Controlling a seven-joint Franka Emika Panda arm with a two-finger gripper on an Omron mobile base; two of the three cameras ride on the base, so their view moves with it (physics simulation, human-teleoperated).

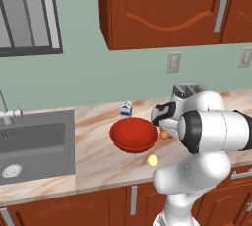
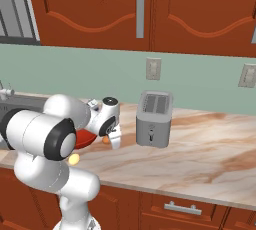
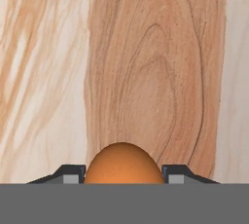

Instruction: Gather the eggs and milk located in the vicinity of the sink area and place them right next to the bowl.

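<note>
My gripper [image 3: 124,175] is shut on the orange-brown egg [image 3: 124,163], with a dark fingertip [image 3: 69,172] on each side of it. It holds that egg [image 1: 164,134] low over the counter, just right of the red bowl [image 1: 134,134]. The pale yellow egg [image 1: 153,160] lies on the counter in front of the bowl. The milk [image 1: 126,108] stands upright just behind the bowl's far rim. The sink [image 1: 34,146] is at the left. From the right base view the arm hides most of the bowl [image 2: 85,139], and the held egg [image 2: 106,140] peeks out beside the hand.
A grey toaster [image 2: 154,119] stands on the marble counter right of the hand, close to the wall. The faucet [image 1: 6,112] rises at the sink's back edge. Wooden cabinets hang overhead. The counter's front edge runs just past the yellow egg.
</note>
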